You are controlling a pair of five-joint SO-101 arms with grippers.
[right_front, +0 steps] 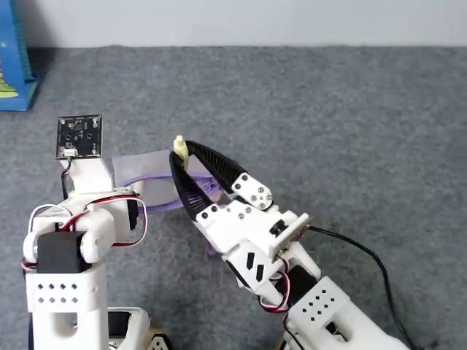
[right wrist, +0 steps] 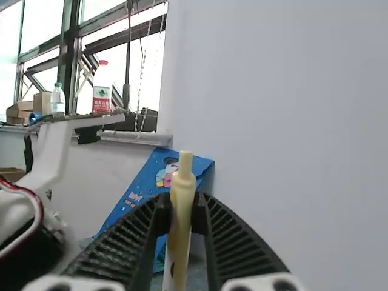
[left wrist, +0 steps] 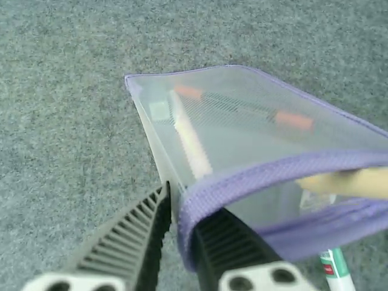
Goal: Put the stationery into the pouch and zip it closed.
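A translucent pouch (left wrist: 242, 121) with a purple zip edge is held up over the grey carpet, its mouth open. My left gripper (left wrist: 176, 195) is shut on the purple edge at one corner. Inside the pouch lie a pen with orange ends (left wrist: 242, 106) and a cream pen (left wrist: 191, 142). My right gripper (right_front: 181, 157) is shut on another cream pen (right_front: 179, 145), held upright over the pouch (right_front: 142, 175). That pen (right wrist: 182, 188) stands between the right fingers (right wrist: 142, 233), and its tip (left wrist: 351, 182) shows at the pouch mouth. A green-and-white stick (left wrist: 334, 271) lies beside the pouch.
A blue box (right_front: 13, 58) stands at the far left against the wall. The left arm's body (right_front: 69, 240) is at the near left, with the right arm's cable (right_front: 365, 255) trailing to the right. Grey carpet (right_front: 350, 131) stretches to the right and the back.
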